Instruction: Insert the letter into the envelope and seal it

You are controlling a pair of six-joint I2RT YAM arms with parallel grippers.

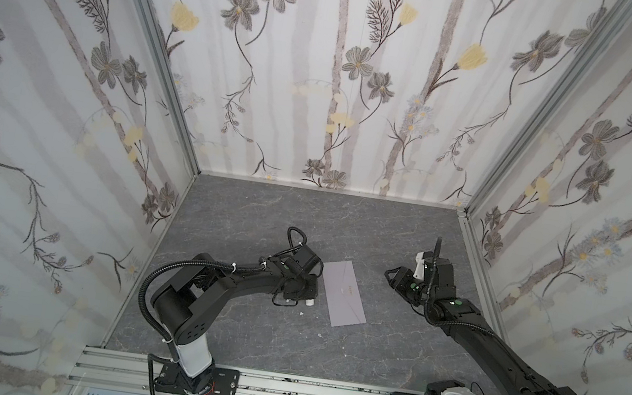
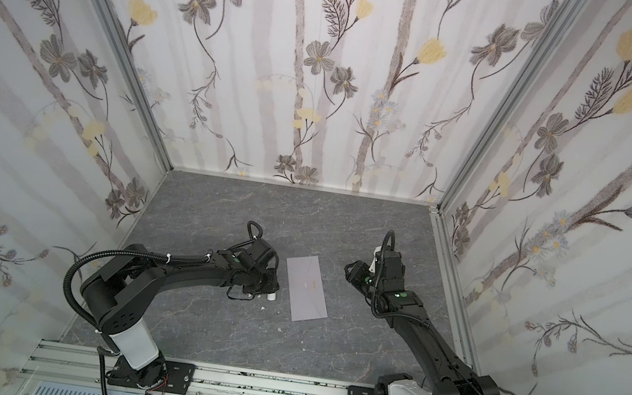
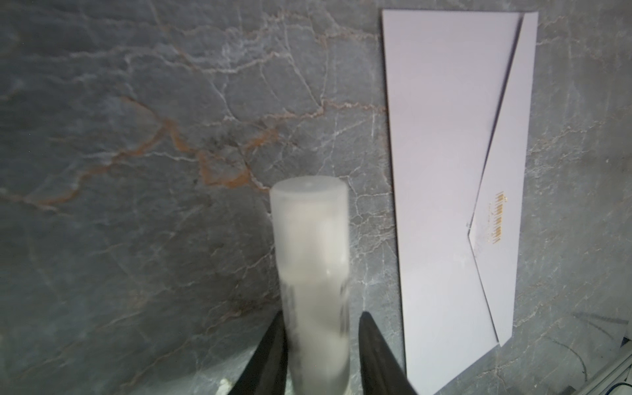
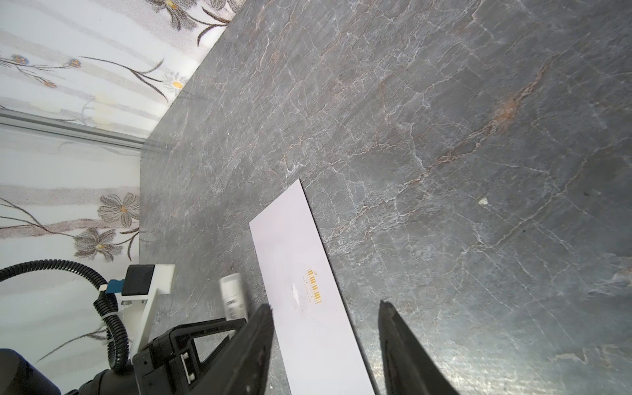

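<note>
The grey-lavender envelope (image 1: 345,293) (image 2: 306,289) lies flat mid-table, its pointed flap folded down over the body beside a small gold mark (image 3: 496,219). The letter is out of view. My left gripper (image 1: 299,292) (image 3: 321,316) is low on the table just left of the envelope (image 3: 455,171), jaws open around a white glue stick (image 3: 309,256). One finger touches the blurred tube and a gap shows at the other. My right gripper (image 1: 393,274) (image 4: 326,306) hovers open and empty right of the envelope (image 4: 307,290).
Flowered walls (image 1: 63,129) enclose the grey marble table (image 1: 261,216) on three sides. An aluminium rail (image 1: 278,390) with both arm bases runs along the front edge. A small white scrap (image 1: 301,313) lies near the left gripper.
</note>
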